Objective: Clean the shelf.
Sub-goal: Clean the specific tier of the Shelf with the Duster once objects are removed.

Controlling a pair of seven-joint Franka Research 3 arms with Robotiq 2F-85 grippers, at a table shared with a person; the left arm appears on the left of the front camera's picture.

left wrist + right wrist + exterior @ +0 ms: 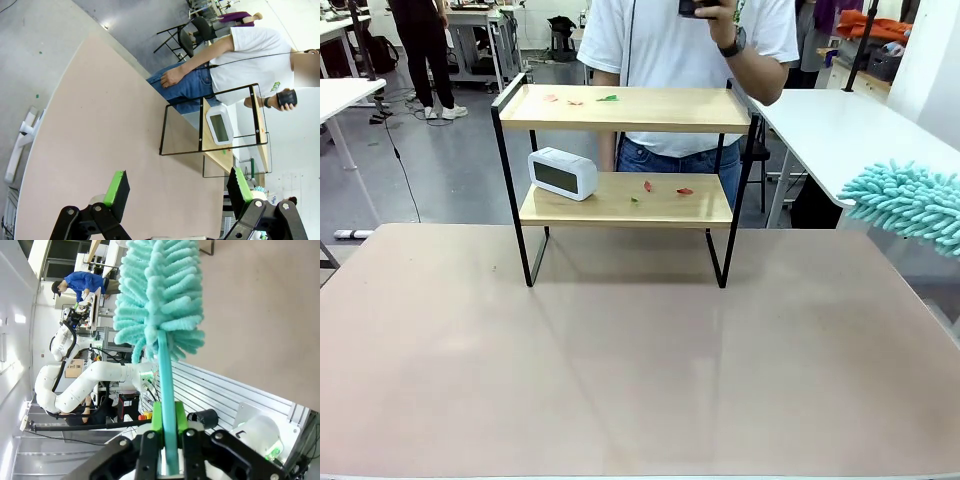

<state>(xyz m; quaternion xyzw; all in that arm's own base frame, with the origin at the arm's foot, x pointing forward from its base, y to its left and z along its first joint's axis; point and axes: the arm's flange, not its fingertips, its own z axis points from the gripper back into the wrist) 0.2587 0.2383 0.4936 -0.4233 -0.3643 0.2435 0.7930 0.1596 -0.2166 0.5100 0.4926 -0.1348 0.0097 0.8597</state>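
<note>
While the front view is steady, the shelf (660,112) stands at the far middle of the pinkish table (640,360), all four black legs on the surface. Its top board carries a few small paper scraps (608,98) in pink, red and green. The lower board holds a white digital clock (561,173) at its left end, with more scraps (684,190) near the middle. A person (680,50) in a white T-shirt and jeans stands just behind the shelf, one hand raised with a dark object. A teal fluffy duster (905,200) pokes in from the right edge, well apart from the shelf and above the table's right side.

Left wrist view: left gripper (177,182) hangs over the table (100,125), jaws spread wide, green pads (117,187) bare – nothing between them. The shelf (217,152) shows sideways at the far edge, clock (220,126) on its lower board, person (240,55) beyond.

Right wrist view: right gripper (169,420) has its jaws pressed onto the duster's teal handle (165,380) – pinched between the green pads. The fluffy head (160,295) points away from the wrist, over the edge of the table (260,315).
</note>
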